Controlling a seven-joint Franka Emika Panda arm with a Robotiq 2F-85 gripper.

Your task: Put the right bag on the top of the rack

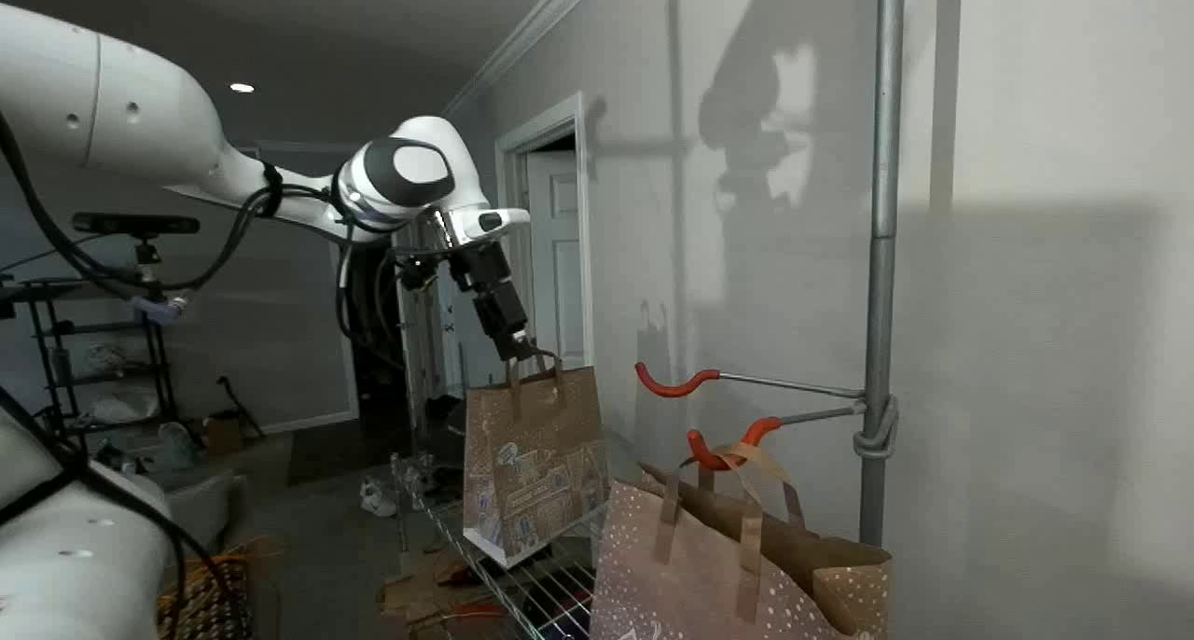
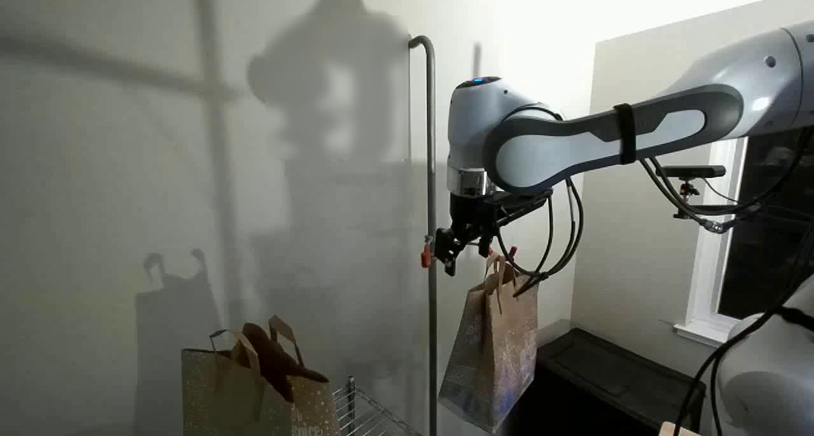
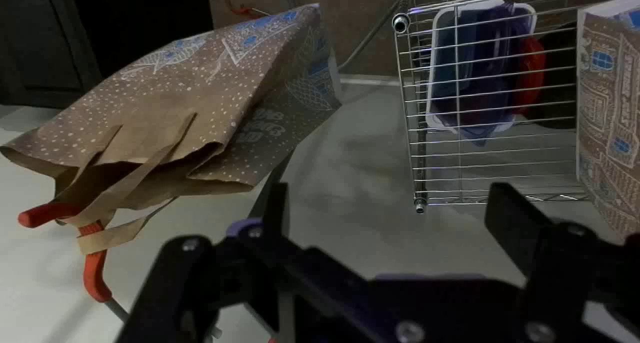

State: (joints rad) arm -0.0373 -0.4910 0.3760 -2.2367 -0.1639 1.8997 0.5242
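Note:
The right bag is a brown kraft bag hanging by its paper handles from an orange-tipped hook, in both exterior views (image 1: pixel 686 565) (image 2: pixel 509 340) and at the left of the wrist view (image 3: pixel 210 88). The silvery wire rack (image 1: pixel 555 579) shows partly in an exterior view (image 2: pixel 372 415) and at the upper right of the wrist view (image 3: pixel 495 155). A similar bag (image 1: pixel 536 467) stands on the rack, also seen in an exterior view (image 2: pixel 219 385) and the wrist view (image 3: pixel 607 98). My gripper (image 1: pixel 520 344) is open and empty between the two bags (image 2: pixel 467 258) (image 3: pixel 387 198).
A grey pole (image 1: pixel 884 248) stands close to the gripper in an exterior view (image 2: pixel 431 175). It carries two orange-tipped hooks (image 1: pixel 676 385). A black lidded bin (image 2: pixel 617 372) sits behind the hanging bag. A white container with coloured items (image 3: pixel 475 73) shows through the rack's bars.

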